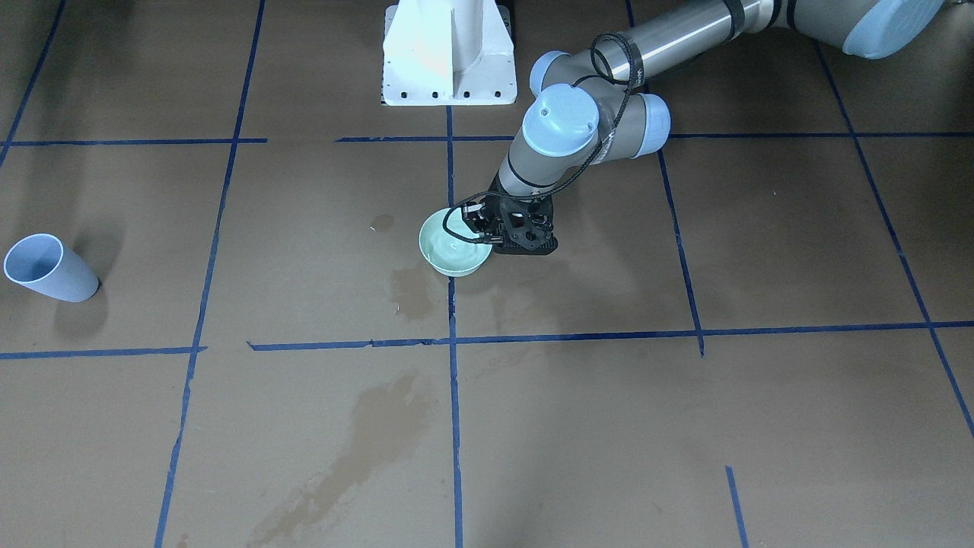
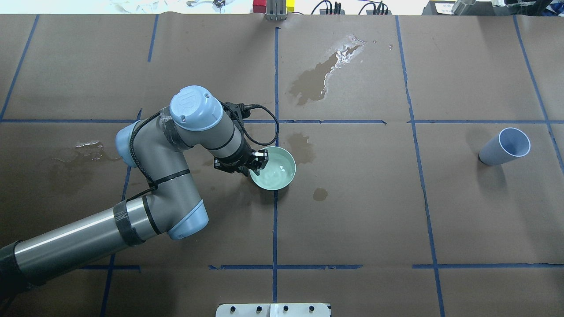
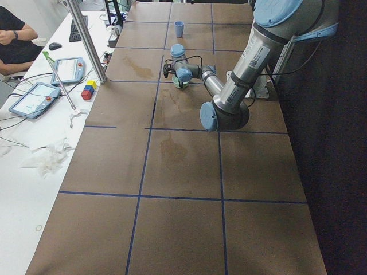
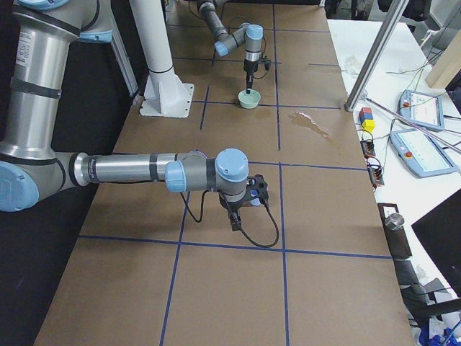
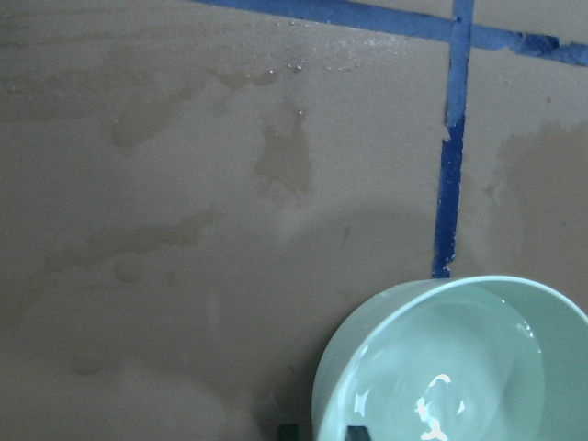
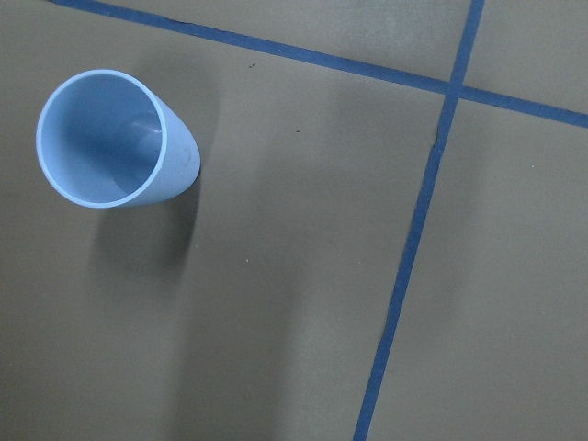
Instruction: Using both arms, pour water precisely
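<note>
**Left gripper opening at bowl rim**

Front: left gripper (image 1: pixel 481 228) opens at the rim of the upright green bowl (image 1: pixel 456 265), water (image 1: pixel 445 242) inside.
Overhead: blue cup (image 2: pixel 504 147) upright, axis vertical, well apart on the tabletop (image 2: pixel 352 220).
Right side: the right gripper (image 4: pixel 245 198) is wide open.

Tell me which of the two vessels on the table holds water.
The pale green bowl at the left gripper: water glistens inside. The blue cup, standing apart, looks empty.
</note>
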Motion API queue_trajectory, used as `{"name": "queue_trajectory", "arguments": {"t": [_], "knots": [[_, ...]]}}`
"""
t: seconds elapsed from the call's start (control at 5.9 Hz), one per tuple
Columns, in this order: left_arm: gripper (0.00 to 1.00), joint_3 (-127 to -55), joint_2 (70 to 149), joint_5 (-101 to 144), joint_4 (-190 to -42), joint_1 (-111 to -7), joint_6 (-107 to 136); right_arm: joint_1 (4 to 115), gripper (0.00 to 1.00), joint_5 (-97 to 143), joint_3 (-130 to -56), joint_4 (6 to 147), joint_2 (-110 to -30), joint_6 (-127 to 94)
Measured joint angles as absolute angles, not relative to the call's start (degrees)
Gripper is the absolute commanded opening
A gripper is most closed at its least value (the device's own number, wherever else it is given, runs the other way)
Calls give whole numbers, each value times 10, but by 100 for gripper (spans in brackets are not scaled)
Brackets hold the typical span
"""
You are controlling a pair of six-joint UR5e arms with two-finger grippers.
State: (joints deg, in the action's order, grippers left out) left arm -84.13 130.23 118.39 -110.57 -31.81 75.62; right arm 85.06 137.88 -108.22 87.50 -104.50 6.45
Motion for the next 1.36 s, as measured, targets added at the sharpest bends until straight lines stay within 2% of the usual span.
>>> {"name": "queue_trajectory", "arguments": {"t": [0.34,0.68,1.02,1.36], "knots": [[100,-886,1287,1183,-1103,-330,761,846,100,1394,-1083,824,-1050,48],[100,-989,1202,1183,-1101,-371,761,802,100,1396,-1082,666,-1073,-56],[100,-1059,1129,1185,-1101,-409,758,732,99,1360,-1082,523,-1093,-192],[100,-1104,1064,1187,-1102,-449,754,598,99,1207,-1081,366,-1128,-373]]}}
